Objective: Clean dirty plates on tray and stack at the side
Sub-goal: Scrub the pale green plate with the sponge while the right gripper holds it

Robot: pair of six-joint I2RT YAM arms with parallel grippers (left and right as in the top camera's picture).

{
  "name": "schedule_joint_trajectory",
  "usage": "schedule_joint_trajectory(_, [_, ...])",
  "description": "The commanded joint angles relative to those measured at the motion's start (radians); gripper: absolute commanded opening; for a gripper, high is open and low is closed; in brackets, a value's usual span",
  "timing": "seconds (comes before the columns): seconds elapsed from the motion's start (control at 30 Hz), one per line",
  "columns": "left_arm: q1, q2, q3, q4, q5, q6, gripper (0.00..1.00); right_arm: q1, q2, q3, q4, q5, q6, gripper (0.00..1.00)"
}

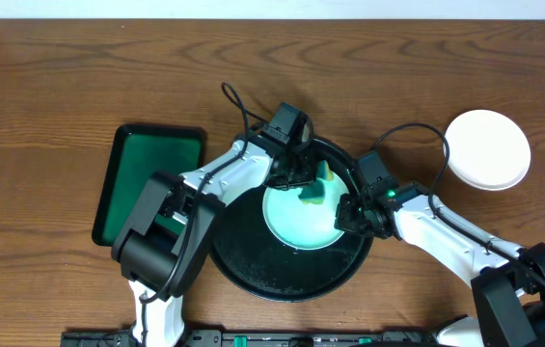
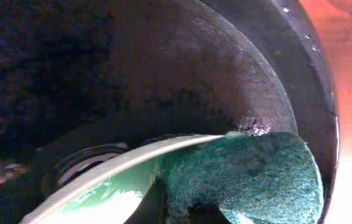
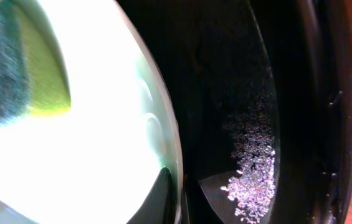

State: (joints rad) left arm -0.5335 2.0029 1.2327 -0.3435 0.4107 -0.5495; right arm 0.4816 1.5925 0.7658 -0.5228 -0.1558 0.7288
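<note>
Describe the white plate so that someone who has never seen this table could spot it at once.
Start at the large round black tray in the middle of the wooden table. In the overhead view, look up and right of it: the white plate sits alone on bare wood. Unlike the mint-green plate on the tray, it is plain white and untouched.

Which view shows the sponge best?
Left wrist: the sponge fills the foreground, its green scouring fibres sharp. Overhead shows it small on the mint plate; right wrist catches only a blurred corner.
</note>
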Motion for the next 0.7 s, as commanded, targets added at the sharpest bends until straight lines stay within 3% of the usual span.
schedule_joint_trajectory(0.0, [0.094, 0.052, -0.001, -0.024, -0.407, -0.079, 0.07, 0.013, 0.054, -0.058, -0.053, 0.016, -0.039, 0.01])
schedule_joint_trajectory(0.47, [0.112, 0.052, -0.001, -0.386, -0.764, -0.08, 0.07, 0.013, 0.054, -0.058, -0.038, 0.017, -0.039, 0.01])
schedule_joint_trajectory(0.6, [0.111, 0.052, -0.001, -0.46, -0.767, -0.051, 0.07, 0.013, 0.054, -0.058, -0.033, 0.017, -0.039, 0.01])
schedule_joint_trajectory(0.67, [0.109, 0.052, -0.001, -0.472, -0.721, 0.02, 0.07, 0.013, 0.054, -0.058, -0.03, 0.017, -0.039, 0.01])
